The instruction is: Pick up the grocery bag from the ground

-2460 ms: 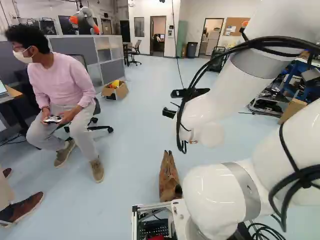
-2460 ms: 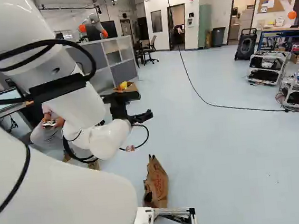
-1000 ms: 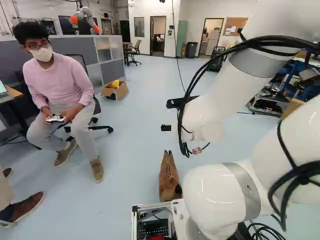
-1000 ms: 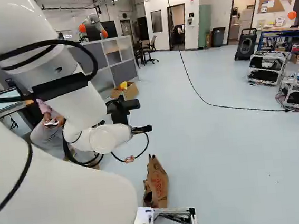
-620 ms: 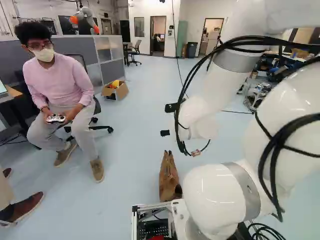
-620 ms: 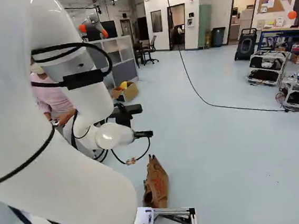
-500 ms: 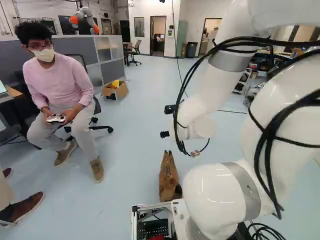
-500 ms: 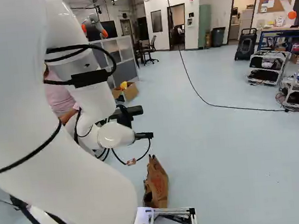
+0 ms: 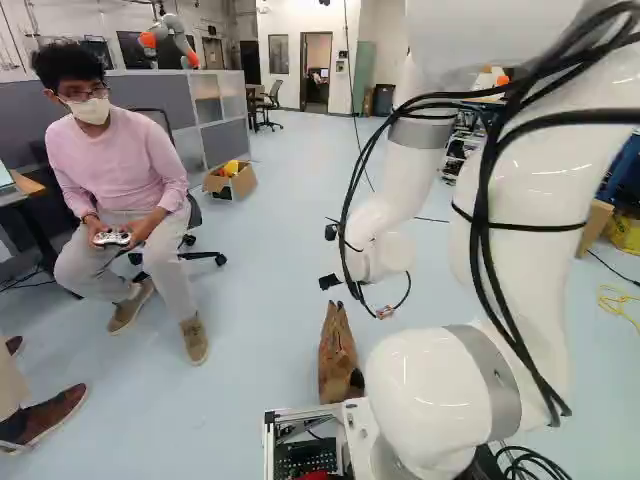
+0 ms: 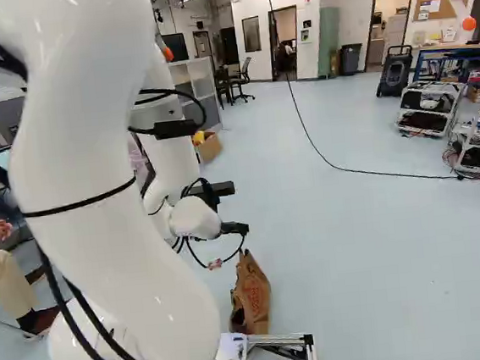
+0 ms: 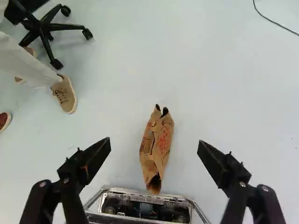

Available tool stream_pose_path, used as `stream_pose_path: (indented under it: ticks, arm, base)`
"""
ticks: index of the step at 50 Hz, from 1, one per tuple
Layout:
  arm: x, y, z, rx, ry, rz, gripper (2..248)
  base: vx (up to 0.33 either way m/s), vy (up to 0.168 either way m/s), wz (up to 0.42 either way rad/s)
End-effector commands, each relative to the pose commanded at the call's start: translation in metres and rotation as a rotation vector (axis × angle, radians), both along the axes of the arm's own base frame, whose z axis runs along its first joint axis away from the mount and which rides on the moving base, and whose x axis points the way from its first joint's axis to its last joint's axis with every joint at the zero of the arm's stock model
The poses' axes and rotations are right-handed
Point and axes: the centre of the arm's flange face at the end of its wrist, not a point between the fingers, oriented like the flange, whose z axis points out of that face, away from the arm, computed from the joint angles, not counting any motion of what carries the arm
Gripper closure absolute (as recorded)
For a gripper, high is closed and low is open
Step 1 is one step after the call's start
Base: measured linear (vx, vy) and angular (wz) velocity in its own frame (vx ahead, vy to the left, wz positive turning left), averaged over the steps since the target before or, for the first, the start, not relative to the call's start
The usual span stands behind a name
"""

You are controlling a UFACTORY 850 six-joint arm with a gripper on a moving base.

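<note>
My arm [image 10: 93, 160] has folded, bringing gripper [image 11: 154, 142] well lower toward grocery bag [image 11: 160, 151]; jaws wide apart, holding nothing. Alignment looks fair for straddling it; further descent needed.

A grey partition [image 9: 222, 142] is standing on the pale blue floor [image 9: 270, 280]; a cardboard box [image 9: 238, 183] is sitting near it, a rolling chair [image 10: 242, 79] is standing beyond it, white walls [image 9: 290, 20] are rising behind it.

Red print [image 11: 163, 140] — on paper bag [image 11: 158, 153], unreadable
</note>
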Motion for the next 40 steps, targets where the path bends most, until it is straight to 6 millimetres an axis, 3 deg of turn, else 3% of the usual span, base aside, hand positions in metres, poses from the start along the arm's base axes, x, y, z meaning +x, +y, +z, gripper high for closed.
stream_pose_path:
  ticks: [40]
  arm:
    - [0.036,0.000,-0.093,0.000,0.185,0.000,3]
  base:
    - [0.000,0.000,0.000]
